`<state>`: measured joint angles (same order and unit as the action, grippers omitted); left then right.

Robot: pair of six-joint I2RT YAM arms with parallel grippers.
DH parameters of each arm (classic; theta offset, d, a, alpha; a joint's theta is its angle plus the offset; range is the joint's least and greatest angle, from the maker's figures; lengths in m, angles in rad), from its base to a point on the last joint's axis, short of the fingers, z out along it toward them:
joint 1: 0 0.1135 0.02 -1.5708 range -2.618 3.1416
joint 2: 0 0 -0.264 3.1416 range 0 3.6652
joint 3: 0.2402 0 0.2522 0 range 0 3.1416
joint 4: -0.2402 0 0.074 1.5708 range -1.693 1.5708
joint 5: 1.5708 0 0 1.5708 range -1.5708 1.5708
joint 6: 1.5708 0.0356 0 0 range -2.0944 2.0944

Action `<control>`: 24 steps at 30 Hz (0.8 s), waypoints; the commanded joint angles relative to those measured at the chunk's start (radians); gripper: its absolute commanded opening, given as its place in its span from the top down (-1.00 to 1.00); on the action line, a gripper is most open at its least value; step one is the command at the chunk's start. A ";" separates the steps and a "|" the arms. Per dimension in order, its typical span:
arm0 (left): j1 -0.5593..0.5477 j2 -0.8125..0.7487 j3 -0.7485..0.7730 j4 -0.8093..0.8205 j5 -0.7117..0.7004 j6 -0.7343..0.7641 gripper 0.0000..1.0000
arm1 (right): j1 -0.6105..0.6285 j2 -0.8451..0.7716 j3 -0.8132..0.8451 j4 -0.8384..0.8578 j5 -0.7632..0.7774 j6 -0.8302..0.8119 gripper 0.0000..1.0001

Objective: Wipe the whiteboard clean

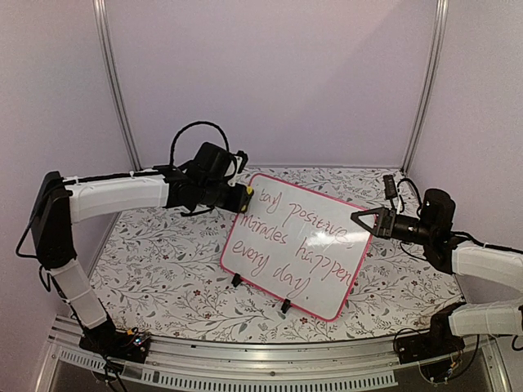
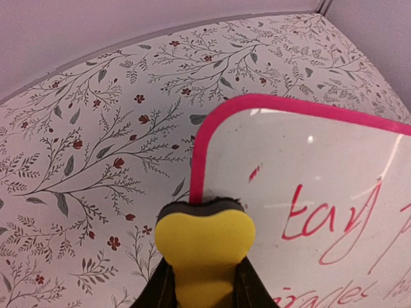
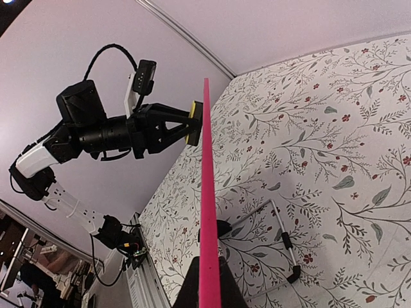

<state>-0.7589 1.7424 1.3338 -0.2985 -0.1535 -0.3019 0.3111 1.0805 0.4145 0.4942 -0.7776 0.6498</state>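
We're gripping yellow eraser [image 2: 204, 247] in left gripper [image 1: 239, 198], right gripper [image 1: 360, 219] clamping whiteboard [image 1: 298, 245] edge. We're aiming for a flat pad, firm overlapping sweeps across red writing [image 2: 334, 221] beyond fingertips.

Left arm [image 1: 114, 196] reaches far-centre, claw [image 1: 243, 198] clamped on eraser [image 2: 204, 247]. Right arm [image 1: 490, 265] extends left, claw [image 1: 358, 218] clamped on board [image 1: 270, 261] edge.

Bright even light; small glare spots on whiteboard [image 2: 307, 192].
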 commanded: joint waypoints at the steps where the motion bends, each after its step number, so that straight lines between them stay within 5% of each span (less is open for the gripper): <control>1: -0.017 0.008 -0.084 -0.110 -0.022 -0.027 1.00 | 0.016 0.001 0.024 0.021 -0.034 -0.062 1.00; 10: -0.020 -0.028 -0.114 -0.106 -0.027 -0.029 1.00 | 0.017 0.001 0.025 0.024 -0.035 -0.062 1.00; 24: -0.020 0.067 0.124 -0.093 -0.013 0.016 1.00 | 0.023 0.002 0.022 0.023 -0.035 -0.063 1.00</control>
<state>-0.7715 1.7607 1.3872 -0.3882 -0.1688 -0.3107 0.3138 1.0805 0.4145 0.5011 -0.7673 0.6418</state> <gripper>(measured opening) 0.240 0.032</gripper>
